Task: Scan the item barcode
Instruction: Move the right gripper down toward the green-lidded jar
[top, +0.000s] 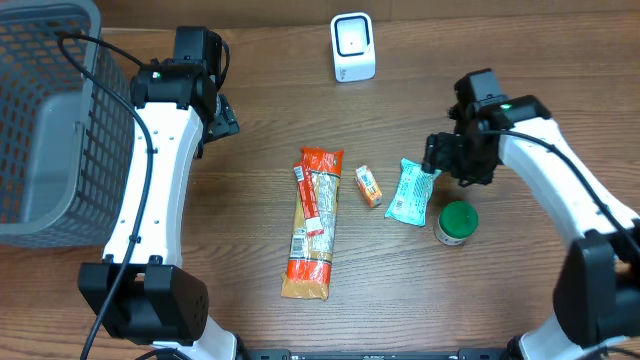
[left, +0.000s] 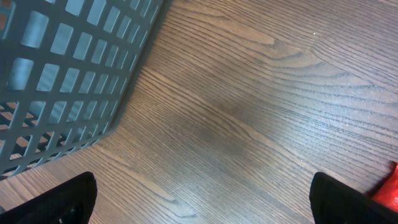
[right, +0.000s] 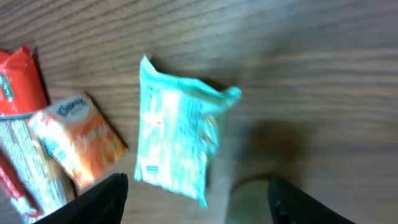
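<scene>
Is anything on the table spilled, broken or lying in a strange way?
Nothing stands out. The long red packet, small orange packet, teal packet and green-lidded jar all look whole, and nothing is spilled. Only the teal packet's top corner is a little crumpled.

The right wrist view was blurred, so the print on the teal packet (right: 177, 140) and the orange packet (right: 78, 140) could not be read, and the long red packet (right: 18, 118) was cut off at the left edge. In the overhead view the gray basket (top: 40, 130) ran past the left edge. In the left wrist view a red scrap (left: 388, 190) at the right edge showed too little to identify.
</scene>
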